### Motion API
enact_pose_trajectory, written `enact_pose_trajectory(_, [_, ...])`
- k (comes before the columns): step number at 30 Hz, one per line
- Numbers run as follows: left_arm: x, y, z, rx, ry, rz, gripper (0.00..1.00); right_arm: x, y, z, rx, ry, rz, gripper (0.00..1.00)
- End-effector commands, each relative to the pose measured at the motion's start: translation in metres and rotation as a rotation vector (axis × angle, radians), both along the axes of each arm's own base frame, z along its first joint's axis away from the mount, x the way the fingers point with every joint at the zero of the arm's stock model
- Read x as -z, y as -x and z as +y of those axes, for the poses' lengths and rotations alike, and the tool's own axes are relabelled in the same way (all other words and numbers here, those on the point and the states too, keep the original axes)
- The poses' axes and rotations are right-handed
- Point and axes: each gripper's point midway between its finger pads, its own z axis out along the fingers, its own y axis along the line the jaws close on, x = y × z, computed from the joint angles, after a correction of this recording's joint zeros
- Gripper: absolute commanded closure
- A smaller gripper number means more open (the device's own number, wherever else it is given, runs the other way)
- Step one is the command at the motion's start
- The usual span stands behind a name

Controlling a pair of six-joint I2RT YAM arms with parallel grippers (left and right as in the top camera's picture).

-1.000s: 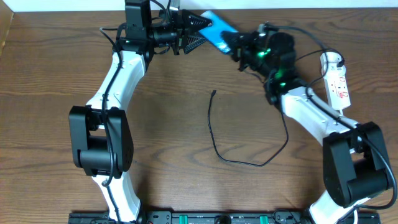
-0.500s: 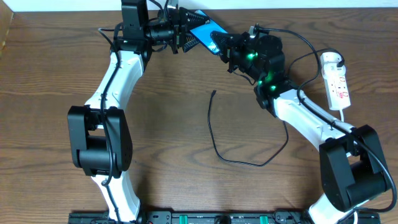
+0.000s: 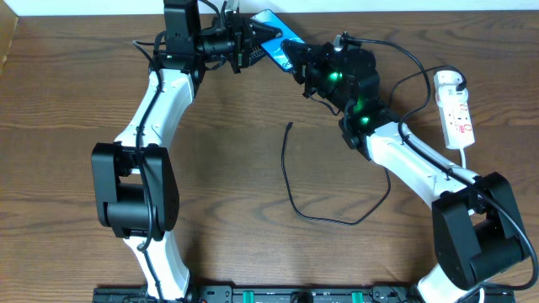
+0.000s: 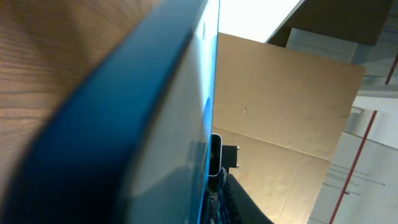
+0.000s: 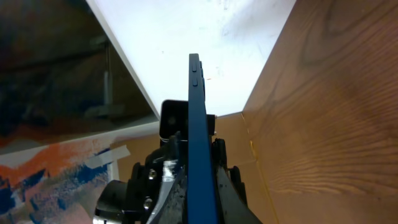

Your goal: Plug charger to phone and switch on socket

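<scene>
Left arm: stretched up the left side of the counter [image 3: 219, 168] to its far edge, wrist bent to point right.
Left hand [image 3: 253, 44]: at the phone's left end. The right wrist view shows its dark fingers [image 5: 166, 171] on both sides of the phone, but I cannot tell whether they press on it.
Right arm: reaches diagonally from the near right corner to the far middle, with green lights showing on the wrist.
Right hand [image 3: 305, 66]: clamped on the phone's right end. In its own camera the phone runs straight up from the bottom centre.
Phone [image 3: 276, 38]: held between the two hands at the far edge, slanted, with its lit blue screen showing from overhead. It appears edge-on as a thin dark blue strip with side buttons [image 5: 199, 137], and as a blurred blue slab very close to the left wrist camera [image 4: 155, 124].
Charger [image 3: 290, 198]: thin black cable lying loose on the counter mid-table. Its connector tip [image 3: 289, 126] points away, well apart from the phone. The cable loops toward the near side, then rises and passes under the right arm.
Socket [image 3: 459, 118]: white strip with red marks, lying at the right edge of the counter, apart from both hands.
</scene>
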Motion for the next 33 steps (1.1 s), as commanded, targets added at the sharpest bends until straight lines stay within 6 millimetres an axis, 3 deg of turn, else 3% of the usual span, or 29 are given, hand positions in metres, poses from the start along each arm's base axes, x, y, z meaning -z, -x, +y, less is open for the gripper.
enact_pose_trajectory(1, [-0.021, 0.004, -0.006, 0.018, 0.008, -0.067, 0.85, -0.004, 0.029, 0.033, -0.148, -0.001, 0.002, 0.99])
enact_pose_trajectory(3, [-0.021, 0.004, -0.006, 0.015, 0.007, -0.067, 0.92, -0.005, 0.029, 0.033, -0.148, -0.002, 0.002, 0.98])
enact_pose_trajectory(10, [-0.02, 0.001, -0.005, 0.0, 0.003, -0.06, 0.93, -0.004, 0.03, 0.034, -0.151, -0.001, 0.002, 0.97])
enact_pose_trajectory(21, [-0.019, -0.004, 0.005, -0.012, -0.025, -0.144, 0.92, -0.003, 0.026, 0.027, -0.164, 0.092, -0.088, 0.55])
enact_pose_trajectory(26, [-0.013, -0.003, 0.017, 0.002, -0.057, -0.231, 0.93, 0.009, 0.021, 0.005, -0.222, 0.224, -0.171, 0.36])
enact_pose_trajectory(33, [0.011, 0.0, 0.042, 0.009, -0.143, -0.286, 0.93, 0.022, 0.015, -0.041, -0.309, 0.26, -0.172, 0.24])
